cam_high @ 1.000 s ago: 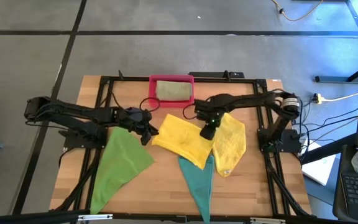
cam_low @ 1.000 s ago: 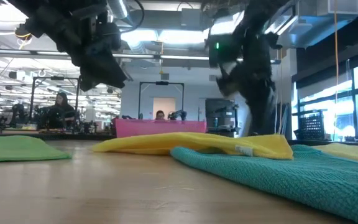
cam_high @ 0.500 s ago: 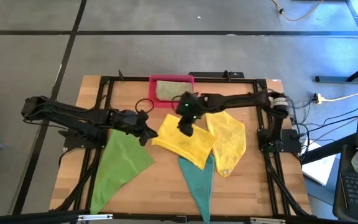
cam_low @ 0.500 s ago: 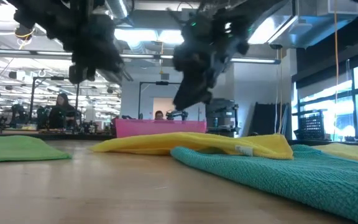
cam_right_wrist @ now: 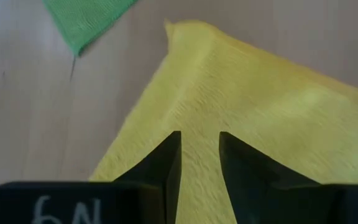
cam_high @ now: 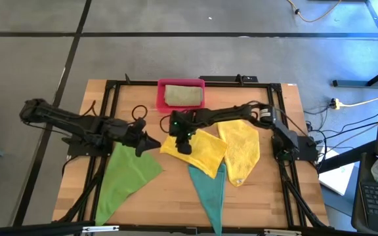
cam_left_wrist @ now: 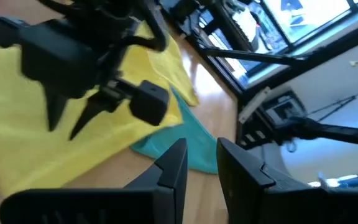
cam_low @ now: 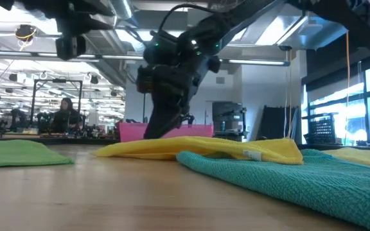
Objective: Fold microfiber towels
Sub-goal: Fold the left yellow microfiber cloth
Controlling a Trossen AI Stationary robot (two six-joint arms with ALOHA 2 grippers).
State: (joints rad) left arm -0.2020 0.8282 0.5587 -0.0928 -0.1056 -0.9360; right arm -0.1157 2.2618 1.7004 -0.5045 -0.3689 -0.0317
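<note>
You are working over a wooden tabletop [cam_high: 176, 193] where a bright green microfiber towel [cam_high: 126, 172] is lying toward the left edge. The flat yellow microfiber towel [cam_high: 199, 151] is sitting at mid-tabletop, overlapping a teal towel [cam_high: 209, 190]. Your right hand [cam_high: 184, 145] is hovering over the yellow towel's left corner, fingers narrow, holding nothing. Your left hand [cam_high: 143, 144] is waiting just beside it, also narrow and holding nothing. Pinch only that corner's top layer, I'd judge.

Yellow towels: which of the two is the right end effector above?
The middle yellow towel, overlapping the teal towel. The right end effector hangs above its left part; the other yellow towel lies farther right.
</note>
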